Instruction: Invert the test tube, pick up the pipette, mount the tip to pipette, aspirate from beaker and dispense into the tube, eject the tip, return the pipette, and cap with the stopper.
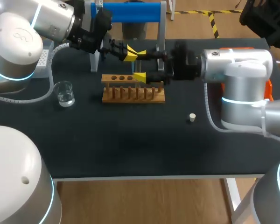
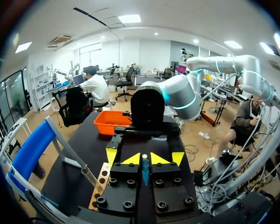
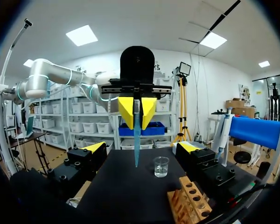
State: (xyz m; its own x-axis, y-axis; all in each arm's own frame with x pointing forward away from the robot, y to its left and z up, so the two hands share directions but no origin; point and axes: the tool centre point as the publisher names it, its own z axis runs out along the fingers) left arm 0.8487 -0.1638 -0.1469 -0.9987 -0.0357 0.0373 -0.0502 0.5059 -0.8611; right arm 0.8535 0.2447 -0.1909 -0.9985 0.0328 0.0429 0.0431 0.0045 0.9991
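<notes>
One small white stopper (image 1: 192, 117) is lying nearest on the black table (image 1: 130, 149), alone and well apart from the rest. Farther in, toward the left arm's side, a clear glass beaker (image 1: 64, 93) is standing upright with a little liquid in it. Near it, around the middle, a wooden test tube rack (image 1: 133, 88) is sitting with round holes along its top. Just behind and above the rack the two grippers are meeting. The right gripper (image 1: 141, 65) is reaching in from the right with its yellow-tipped fingers spread wide apart, touching nothing. The left gripper (image 1: 129, 52) is facing it from the left, its fingers pressing together on the blue pipette tip, which is hanging upright below those tips, in the air between the right gripper's open fingers and clear of the table. Behind the grippers a stand with a blue bar (image 1: 130, 11) is rising at the far edge, and what looks like a white pipette (image 3: 220, 134) is hanging at its end. An orange bin (image 1: 269, 88) is showing behind the right arm and a white perforated box (image 1: 45, 57) under the left. A looped emblem (image 1: 18, 35) is showing on the left arm's joint cap; any lettering is too small to read
</notes>
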